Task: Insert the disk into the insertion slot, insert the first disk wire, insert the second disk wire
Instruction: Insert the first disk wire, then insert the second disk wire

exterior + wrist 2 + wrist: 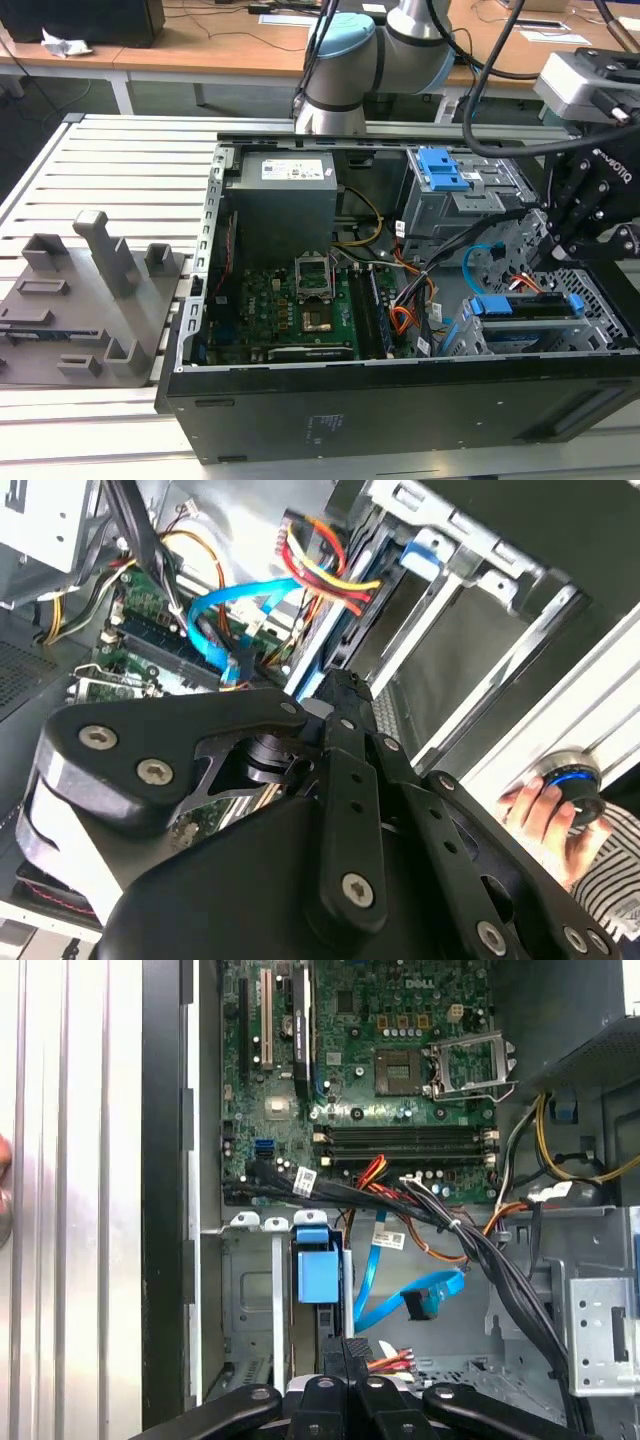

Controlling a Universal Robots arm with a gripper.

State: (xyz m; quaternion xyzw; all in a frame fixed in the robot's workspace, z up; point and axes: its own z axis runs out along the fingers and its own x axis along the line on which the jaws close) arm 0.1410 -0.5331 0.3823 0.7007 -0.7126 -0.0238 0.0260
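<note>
Nearest in the exterior view, the open computer case (pixel 400 400) is lying on its side on the slatted tabletop (pixel 120 160), which is leaving its inside open to reach from above. Just behind the case's near wall, the disk (pixel 525 306) is sitting in the insertion slot (pixel 585 285), and its blue frame is showing at the bay's mouth. It looks seated, so the work appears to be at the wires.

The tool (pixel 346 1355) is hovering close above the disk's cable end. In the first wrist view its fingers are drawn narrow, nearly together, and I cannot tell whether they are pinching anything. A bundle of red and yellow wires (pixel 392 1362) is running just beside the tips. The blue data cable (pixel 405 1305) is looping loose nearby, with its plug apparently free.

Farther back, the taller cage (pixel 455 200) with the blue latch (pixel 440 168) is standing untouched. Behind the case, the arm (pixel 350 60) is rising and reaching over toward the exterior view's right, with its wrist pitched down into the bay. In the second wrist view, a person's hand (pixel 530 805) is resting on a knob outside the case.
</note>
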